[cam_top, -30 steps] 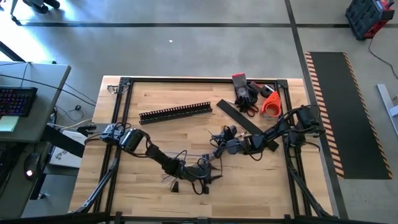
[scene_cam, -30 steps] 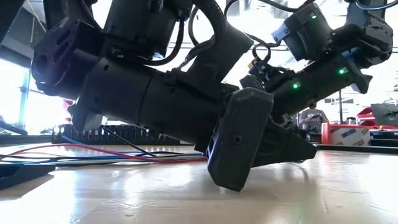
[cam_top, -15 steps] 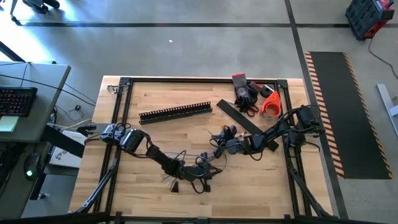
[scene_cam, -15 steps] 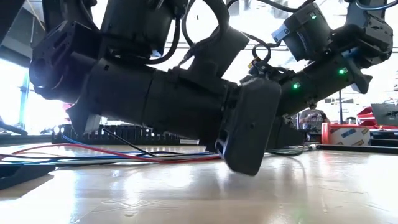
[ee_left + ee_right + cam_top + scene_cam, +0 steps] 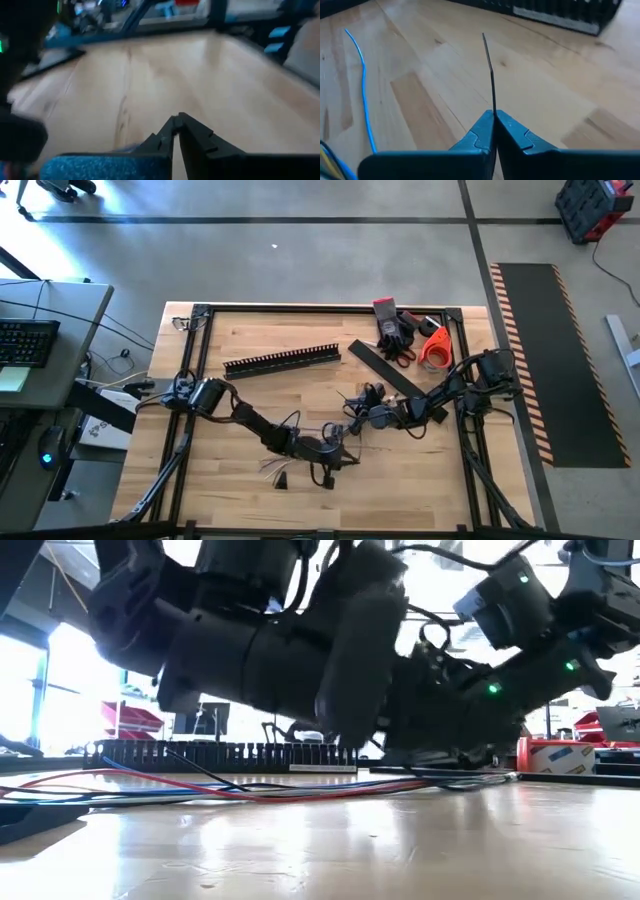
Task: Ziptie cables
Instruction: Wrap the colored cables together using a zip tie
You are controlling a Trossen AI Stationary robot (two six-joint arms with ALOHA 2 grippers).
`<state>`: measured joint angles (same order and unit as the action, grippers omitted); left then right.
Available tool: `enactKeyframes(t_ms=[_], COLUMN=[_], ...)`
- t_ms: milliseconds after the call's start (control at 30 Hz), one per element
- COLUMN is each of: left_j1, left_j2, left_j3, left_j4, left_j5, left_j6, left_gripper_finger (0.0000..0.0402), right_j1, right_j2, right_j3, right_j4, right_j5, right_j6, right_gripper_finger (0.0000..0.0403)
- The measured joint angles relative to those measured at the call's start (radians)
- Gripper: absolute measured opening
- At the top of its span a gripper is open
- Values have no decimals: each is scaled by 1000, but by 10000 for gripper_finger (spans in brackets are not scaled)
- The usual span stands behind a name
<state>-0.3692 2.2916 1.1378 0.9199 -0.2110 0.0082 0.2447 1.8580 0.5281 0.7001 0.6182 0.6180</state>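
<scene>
Lying along the table [image 5: 250, 395] near its middle, the cables [image 5: 200, 790] stretch flat. The left gripper [image 5: 176, 131] is pressed closed on nothing above them; the right gripper [image 5: 494, 122] pinches a thin dark strip [image 5: 489, 70].

In the low view most of the slotted rail [image 5: 220, 754] is in plain sight beneath the arms. From above, the cables [image 5: 300, 442] are too tangled beneath both arms to separate. The left wrist view is blurred throughout.
</scene>
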Motion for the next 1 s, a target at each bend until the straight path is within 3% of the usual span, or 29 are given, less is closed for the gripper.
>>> enactKeyframes(t_ms=[133,233,433,700,1000], left_j1=[18,23,22,24,28], left_j2=[15,26,27,26,-107], left_j3=[1,0,1,1,-60], left_j4=[71,102,131,135,-9], left_j5=[29,-10,-63,-57,-32], left_j6=[-5,-5,-5,12,64], left_gripper_finger=[0,0,0,0,0], right_j1=[7,15,39,89,171], right_j2=[0,0,0,0,0], right_j3=[-68,-105,-120,-120,-186], right_j4=[117,192,203,274,382], right_j5=[3,6,16,87,197], right_j6=[29,33,15,-92,-85], right_gripper_finger=[0,0,0,0,0])
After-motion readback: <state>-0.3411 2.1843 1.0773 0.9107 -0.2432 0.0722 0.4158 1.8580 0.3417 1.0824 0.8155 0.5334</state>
